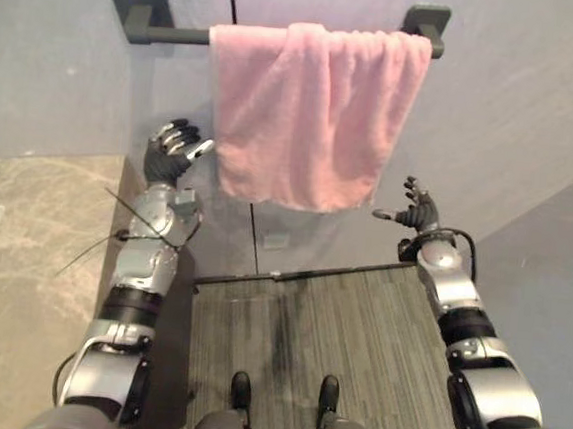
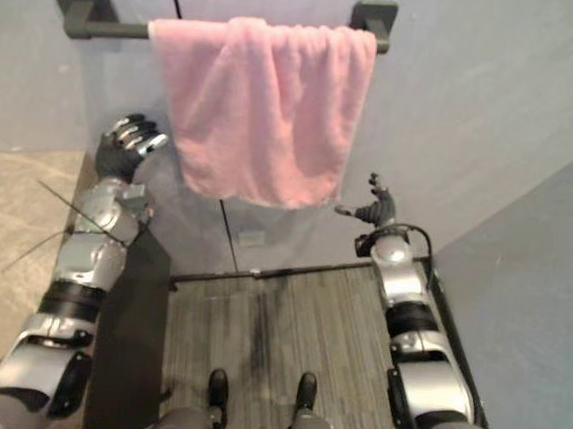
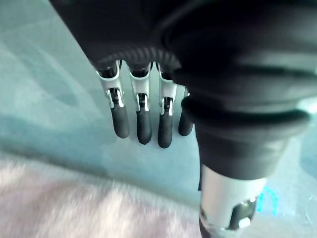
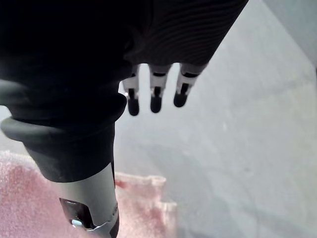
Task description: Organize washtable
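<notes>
Pink terry towel hangs draped over the dark grey wall-mounted bar, spread flat, probably for drying. The 2 hands flank it: left hand beside its left edge, right hand near its lower right corner. Both have fingers extended and hold nothing.

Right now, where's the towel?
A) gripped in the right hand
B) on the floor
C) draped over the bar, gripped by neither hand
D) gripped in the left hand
C: the towel hangs over the bar, and the left hand and right hand are open on either side of it, fingers straight.
</notes>
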### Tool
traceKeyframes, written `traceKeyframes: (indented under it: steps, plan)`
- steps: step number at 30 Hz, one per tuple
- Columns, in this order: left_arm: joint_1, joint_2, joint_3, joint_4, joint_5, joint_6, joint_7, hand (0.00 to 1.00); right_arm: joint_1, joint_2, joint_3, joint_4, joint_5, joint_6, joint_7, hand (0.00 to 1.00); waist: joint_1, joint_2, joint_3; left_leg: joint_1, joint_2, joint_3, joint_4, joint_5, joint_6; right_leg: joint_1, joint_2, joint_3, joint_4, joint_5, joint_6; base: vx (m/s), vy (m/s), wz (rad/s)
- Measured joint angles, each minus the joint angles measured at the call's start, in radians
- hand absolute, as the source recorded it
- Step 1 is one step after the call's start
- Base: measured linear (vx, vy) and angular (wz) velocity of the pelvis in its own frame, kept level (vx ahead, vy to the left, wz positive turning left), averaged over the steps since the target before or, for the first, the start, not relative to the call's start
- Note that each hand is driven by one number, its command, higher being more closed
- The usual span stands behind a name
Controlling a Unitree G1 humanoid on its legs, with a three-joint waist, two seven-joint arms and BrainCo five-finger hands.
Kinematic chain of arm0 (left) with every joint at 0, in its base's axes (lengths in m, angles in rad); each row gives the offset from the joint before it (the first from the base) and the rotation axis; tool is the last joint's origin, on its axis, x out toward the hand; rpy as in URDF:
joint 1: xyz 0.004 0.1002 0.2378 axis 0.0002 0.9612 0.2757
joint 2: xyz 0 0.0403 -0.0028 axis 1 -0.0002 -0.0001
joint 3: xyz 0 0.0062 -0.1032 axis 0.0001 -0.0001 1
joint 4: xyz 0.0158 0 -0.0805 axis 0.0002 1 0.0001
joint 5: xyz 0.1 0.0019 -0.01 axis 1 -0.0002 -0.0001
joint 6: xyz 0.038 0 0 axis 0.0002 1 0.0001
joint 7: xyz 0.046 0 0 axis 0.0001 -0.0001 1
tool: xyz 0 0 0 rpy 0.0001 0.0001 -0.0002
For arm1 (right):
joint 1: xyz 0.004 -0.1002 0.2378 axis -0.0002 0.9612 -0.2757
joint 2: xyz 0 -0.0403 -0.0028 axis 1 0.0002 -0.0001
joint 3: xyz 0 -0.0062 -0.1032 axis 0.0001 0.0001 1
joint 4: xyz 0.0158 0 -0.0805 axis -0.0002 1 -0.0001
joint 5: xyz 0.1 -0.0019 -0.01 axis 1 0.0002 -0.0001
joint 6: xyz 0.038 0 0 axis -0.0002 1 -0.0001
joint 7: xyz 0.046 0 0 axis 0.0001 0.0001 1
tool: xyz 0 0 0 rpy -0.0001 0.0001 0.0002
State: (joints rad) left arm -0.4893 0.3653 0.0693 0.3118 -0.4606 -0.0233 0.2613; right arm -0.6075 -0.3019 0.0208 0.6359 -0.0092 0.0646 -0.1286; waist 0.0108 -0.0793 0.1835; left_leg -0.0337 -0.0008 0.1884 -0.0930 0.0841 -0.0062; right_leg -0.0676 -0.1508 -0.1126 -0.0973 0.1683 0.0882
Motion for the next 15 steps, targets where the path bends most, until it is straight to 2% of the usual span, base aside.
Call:
traceKeyframes:
  steps: [4,10,15]
  plan:
    - [0.085,-0.015,0.004,-0.108,0.0,0.001,-0.009,0.0,0.072,0.0,-0.022,-0.053,-0.001,0.001,0.003,0.0,0.001,0.003,-0.002,0.007,0.0,-0.009,0.0,0.0,0.0,0.013,0.0,-0.01,0.0,-0.001,0.001,0.01,-0.002,0.06]
    - [0.237,-0.102,-0.006,-0.276,0.001,0.001,-0.045,0.0,0.192,0.006,-0.043,-0.149,-0.002,0.0,0.024,0.0,0.003,0.028,-0.027,0.016,-0.003,-0.026,0.0,-0.004,-0.005,0.03,-0.007,-0.025,0.0,-0.009,0.01,0.01,0.001,0.09]
    - [0.428,-0.175,-0.072,-0.401,0.0,0.001,-0.112,0.0,0.375,0.059,-0.111,-0.252,-0.001,-0.007,0.044,0.0,0.003,0.036,-0.066,0.032,-0.003,-0.051,0.0,-0.004,-0.006,0.053,-0.009,-0.051,0.003,-0.032,0.016,0.01,-0.008,0.14]
